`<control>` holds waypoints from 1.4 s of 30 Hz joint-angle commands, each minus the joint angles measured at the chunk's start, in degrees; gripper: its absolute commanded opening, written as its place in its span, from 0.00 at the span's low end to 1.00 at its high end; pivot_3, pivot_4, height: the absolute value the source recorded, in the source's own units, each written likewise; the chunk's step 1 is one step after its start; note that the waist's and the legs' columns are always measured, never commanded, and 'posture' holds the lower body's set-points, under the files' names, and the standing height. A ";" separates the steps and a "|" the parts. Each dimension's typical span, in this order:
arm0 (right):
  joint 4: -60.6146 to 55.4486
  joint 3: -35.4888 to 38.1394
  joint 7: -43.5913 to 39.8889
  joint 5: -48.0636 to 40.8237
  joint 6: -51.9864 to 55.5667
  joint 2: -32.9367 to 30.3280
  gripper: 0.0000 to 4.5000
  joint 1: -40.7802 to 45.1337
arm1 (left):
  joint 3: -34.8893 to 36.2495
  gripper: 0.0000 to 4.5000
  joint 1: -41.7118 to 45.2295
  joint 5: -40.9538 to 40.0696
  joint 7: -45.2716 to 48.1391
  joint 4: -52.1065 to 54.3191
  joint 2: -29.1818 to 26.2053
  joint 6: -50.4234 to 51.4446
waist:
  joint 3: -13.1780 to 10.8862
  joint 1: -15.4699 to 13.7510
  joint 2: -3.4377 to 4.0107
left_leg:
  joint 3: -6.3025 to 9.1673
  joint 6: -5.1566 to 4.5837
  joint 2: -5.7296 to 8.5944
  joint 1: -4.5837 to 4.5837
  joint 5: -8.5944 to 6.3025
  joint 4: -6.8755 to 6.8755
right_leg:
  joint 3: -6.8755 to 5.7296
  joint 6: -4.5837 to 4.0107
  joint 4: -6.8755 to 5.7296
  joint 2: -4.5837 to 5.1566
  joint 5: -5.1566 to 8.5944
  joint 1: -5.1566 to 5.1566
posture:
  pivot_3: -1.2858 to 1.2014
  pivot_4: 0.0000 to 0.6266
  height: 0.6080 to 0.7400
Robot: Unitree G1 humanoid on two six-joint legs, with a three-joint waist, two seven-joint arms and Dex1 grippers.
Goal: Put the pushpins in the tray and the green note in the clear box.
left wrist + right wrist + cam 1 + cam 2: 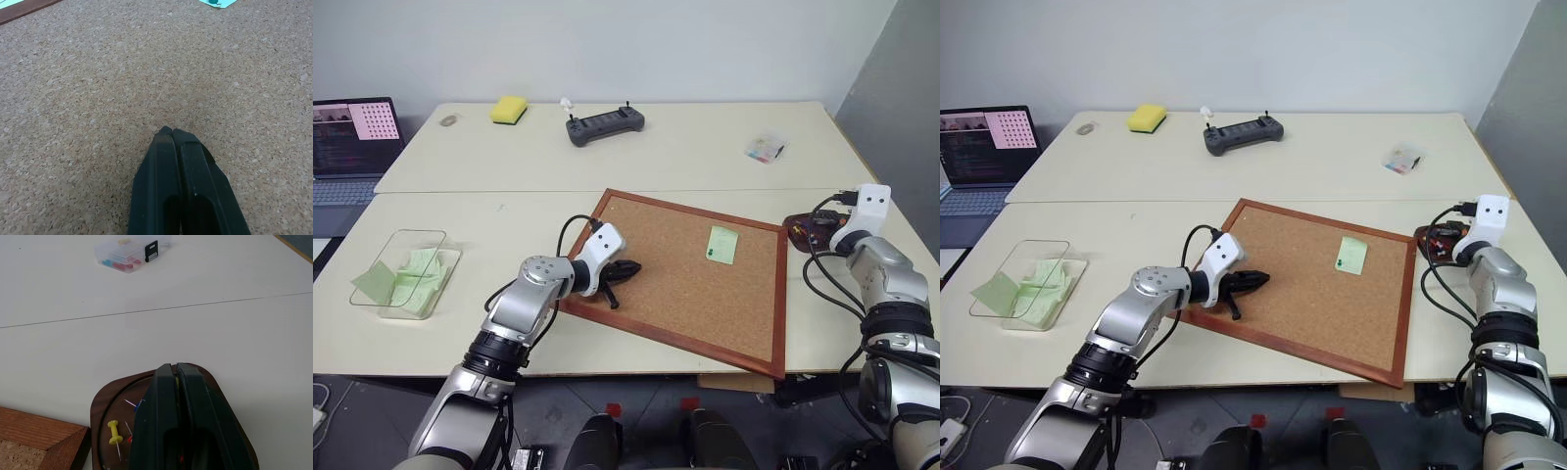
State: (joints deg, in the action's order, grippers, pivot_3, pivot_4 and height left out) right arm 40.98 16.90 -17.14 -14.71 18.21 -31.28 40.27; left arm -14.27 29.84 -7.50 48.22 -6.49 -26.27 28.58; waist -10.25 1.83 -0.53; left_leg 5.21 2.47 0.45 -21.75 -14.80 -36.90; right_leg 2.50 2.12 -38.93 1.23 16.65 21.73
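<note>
The green note (722,244) lies flat on the cork board, right of its middle; a small green pin head (213,1) shows at its edge in the left wrist view. My left gripper (628,269) rests shut on the bare cork well to the left of the note, holding nothing. The dark brown tray (105,401) sits just off the board's right corner, with a yellow pushpin (114,431) and other small pins in it. Above the tray hangs my right gripper (176,366), its fingers together. The clear box (406,271) stands at the far left with pale-green slips inside.
The wood-framed cork board (685,294) lies askew across the near table. At the back are a yellow sponge (509,109), a grey controller (605,124) and a small clear packet (766,149). A laptop (352,137) stands at the far left.
</note>
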 commanded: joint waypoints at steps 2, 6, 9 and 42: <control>0.77 1.93 1.35 -0.64 -0.26 -0.62 0.27 2.19 | -1.61 0.00 -1.31 1.52 -0.12 -1.07 -0.16 1.60 | 0.00 0.01 0.00 | -0.02 0.00 0.00 0.00 0.00 0.00 | 0.01 0.00 0.00 0.00 0.00 0.00 | 0.52 0.24 1.00; 1.24 1.77 1.12 -0.49 -0.57 -0.75 0.45 2.12 | -1.60 0.00 -0.68 1.59 -0.30 -1.73 0.18 1.41 | 0.00 0.01 0.00 | -0.02 0.00 0.00 0.01 0.00 0.00 | 0.01 0.00 0.00 0.00 0.00 0.00 | 0.52 0.24 1.00; 1.30 1.87 1.10 -0.39 -0.74 -0.86 0.60 2.22 | -1.58 0.00 -0.64 1.59 -0.33 -1.82 0.24 1.31 | 0.00 0.00 0.00 | -0.01 0.00 0.00 0.00 0.00 0.00 | 0.01 0.00 0.00 0.00 0.00 0.00 | 0.52 0.24 1.00; -24.29 -20.48 -33.93 -2.71 -7.03 7.31 0.99 -10.80 | -1.45 0.00 -0.23 1.45 -0.10 -1.50 -0.39 1.89 | -0.04 -0.08 -0.06 | 0.23 0.01 -0.01 -0.01 0.00 -0.03 | -0.15 0.04 0.04 -0.04 0.02 -0.01 | 0.52 0.24 1.00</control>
State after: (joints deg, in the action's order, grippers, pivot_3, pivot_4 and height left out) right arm 15.07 -4.86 -52.06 -17.53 12.76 -24.71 27.82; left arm -14.34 30.49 -7.49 48.26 -7.05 -26.39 28.68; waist -10.29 1.75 -0.59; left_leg 5.46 2.49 0.42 -21.77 -14.80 -36.93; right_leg 2.33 2.16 -38.89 1.19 16.67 21.73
